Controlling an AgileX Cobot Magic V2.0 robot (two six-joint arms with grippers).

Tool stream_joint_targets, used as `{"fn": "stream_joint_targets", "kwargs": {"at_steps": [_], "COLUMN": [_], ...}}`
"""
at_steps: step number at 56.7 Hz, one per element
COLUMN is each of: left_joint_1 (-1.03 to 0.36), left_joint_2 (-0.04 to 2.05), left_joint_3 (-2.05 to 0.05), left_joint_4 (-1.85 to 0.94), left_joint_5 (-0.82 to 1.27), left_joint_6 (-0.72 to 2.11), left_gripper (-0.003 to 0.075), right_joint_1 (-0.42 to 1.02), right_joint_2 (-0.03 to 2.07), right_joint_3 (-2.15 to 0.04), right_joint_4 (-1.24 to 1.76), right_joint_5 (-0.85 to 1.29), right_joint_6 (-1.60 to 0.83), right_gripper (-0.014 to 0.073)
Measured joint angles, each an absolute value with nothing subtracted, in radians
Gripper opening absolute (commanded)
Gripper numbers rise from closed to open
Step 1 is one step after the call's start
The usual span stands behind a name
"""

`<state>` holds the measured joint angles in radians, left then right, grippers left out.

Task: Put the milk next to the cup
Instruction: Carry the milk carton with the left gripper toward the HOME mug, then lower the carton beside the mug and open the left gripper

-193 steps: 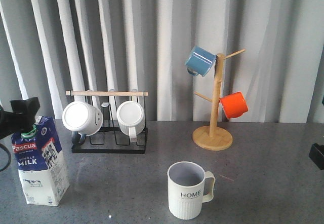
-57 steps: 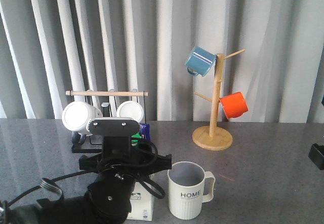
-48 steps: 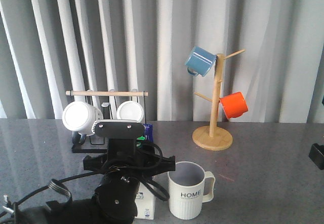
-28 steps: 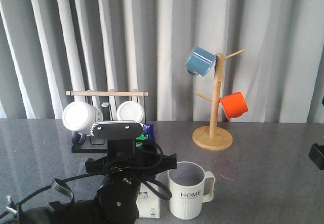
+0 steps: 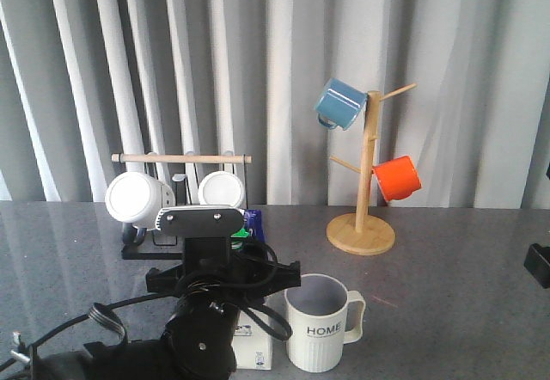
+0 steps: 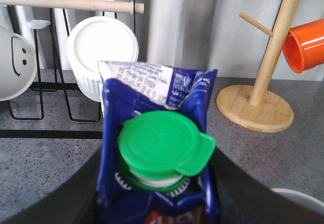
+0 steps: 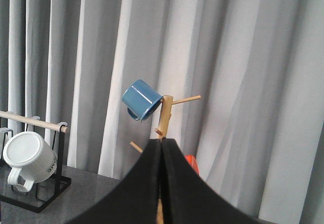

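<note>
Two arms, one busy. Left gripper [image 5: 230, 311] low over the grey table [image 5: 447, 311], pinching the milk [image 5: 254, 346] between dark fingers [image 6: 61, 203] that flank the carton's blue shoulders in the left wrist view. Carton upright, base seemingly down on the table though mostly masked by the arm, just beside the cup [image 5: 320, 321] on its far-from-handle side; touching or a sliver apart, cannot tell. Green cap [image 6: 161, 145] and folded blue-and-white gable [image 6: 152, 84] filling the left wrist view, a sliver of the cup's white rim [image 6: 298, 196] at the edge.

Cup upright, grey inside showing, "HOME" lettering facing the camera, handle turned away from the milk.

Behind the cup and off to the milk's side: black wire rack [image 5: 185, 225] with a wooden rod [image 5: 180, 158] across the top, carrying two white mugs [image 5: 137, 199] on their sides. Behind the cup on its handle side: wooden mug tree [image 5: 365, 182] on a round base, blue mug [image 5: 339, 103] hung high, orange mug [image 5: 397, 178] hung lower. Pleated grey-white curtain [image 5: 275, 70] behind everything.

Right gripper [image 7: 162, 183] well apart from the cup, only a dark corner at the front view's edge; fingers pressed together, nothing between them, in the right wrist view.
</note>
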<state>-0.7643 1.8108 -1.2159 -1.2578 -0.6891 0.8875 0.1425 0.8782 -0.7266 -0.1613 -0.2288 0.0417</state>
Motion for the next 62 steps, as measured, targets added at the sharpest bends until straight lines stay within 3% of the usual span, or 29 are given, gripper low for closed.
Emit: {"fn": "stream_joint_targets", "kwargs": {"at_steps": [8, 21, 29, 38, 43, 47, 52, 53, 62], "left_joint_1": [-0.764, -0.764, -0.764, -0.764, -0.764, -0.764, -0.764, -0.764, -0.764], "left_joint_2": [1.811, 1.811, 1.801, 1.731, 1.663, 1.598, 1.521, 1.503, 1.388], "left_joint_3": [-1.216, -1.216, -1.216, -1.214, -1.214, -1.214, -1.214, -1.214, -1.214], "left_joint_4": [-1.257, -1.268, -1.278, -1.279, -1.273, -1.246, -1.198, -1.188, -1.143], "left_joint_5": [-0.684, -0.654, -0.624, -0.607, -0.607, -0.609, -0.61, -0.609, -0.602], "left_joint_6": [0.887, 0.894, 0.968, 1.026, 1.031, 1.033, 1.033, 1.033, 1.037], "left_gripper": [0.0216, 0.0727, 0.0733, 0.0675, 0.0555, 0.037, 0.0013, -0.001, -0.0008], "right_joint_1": [0.143, 0.143, 0.143, 0.143, 0.143, 0.143, 0.143, 0.143, 0.143], "right_joint_2": [0.878, 0.878, 0.878, 0.878, 0.878, 0.878, 0.878, 0.878, 0.878], "right_joint_3": [-0.727, -0.727, -0.727, -0.727, -0.727, -0.727, -0.727, -0.727, -0.727], "right_joint_4": [-0.161, -0.161, -0.161, -0.161, -0.161, -0.161, -0.161, -0.161, -0.161], "right_joint_5": [-0.229, -0.229, -0.229, -0.229, -0.229, -0.229, -0.229, -0.229, -0.229], "right_joint_6": [0.042, 0.042, 0.042, 0.042, 0.042, 0.042, 0.042, 0.042, 0.042], "right_gripper": [-0.0008, -0.0008, -0.0008, -0.0008, -0.0008, -0.0008, -0.0008, -0.0008, -0.0008]}}
